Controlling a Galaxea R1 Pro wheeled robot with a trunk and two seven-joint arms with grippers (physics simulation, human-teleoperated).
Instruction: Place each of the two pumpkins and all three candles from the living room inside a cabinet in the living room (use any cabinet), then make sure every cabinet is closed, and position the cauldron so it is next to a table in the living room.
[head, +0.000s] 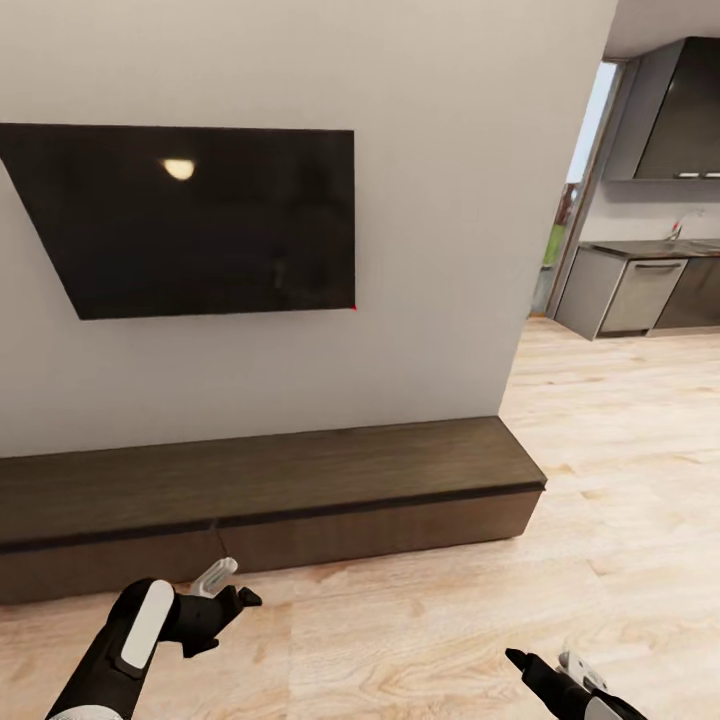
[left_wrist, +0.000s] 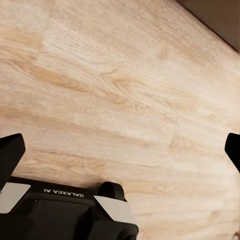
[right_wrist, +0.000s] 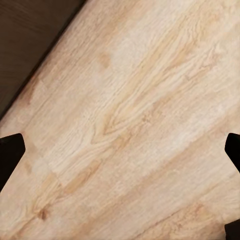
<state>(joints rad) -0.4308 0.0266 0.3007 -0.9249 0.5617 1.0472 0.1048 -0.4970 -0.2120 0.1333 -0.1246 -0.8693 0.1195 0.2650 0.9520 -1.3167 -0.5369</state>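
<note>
Cabinet (head: 260, 500) fronts closed, its left end cut off. Left end effector (head: 232, 585) and right end effector (head: 545, 662) both spread apart, empty, over floor (head: 480, 620).

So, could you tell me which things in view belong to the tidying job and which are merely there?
Job:
cabinet, fronts shut
left gripper, open, empty
right gripper, open, empty

Merely there:
wall TV
kitchen units
wooden floor

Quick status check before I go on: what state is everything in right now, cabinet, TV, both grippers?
Cabinet: fronts shut, top bare.
TV: screen dark, off, mounted on the wall.
Left gripper: open, fingers apart, nothing held, over the wood floor.
Right gripper: open, nothing held, over the floor near the cabinet.
</note>
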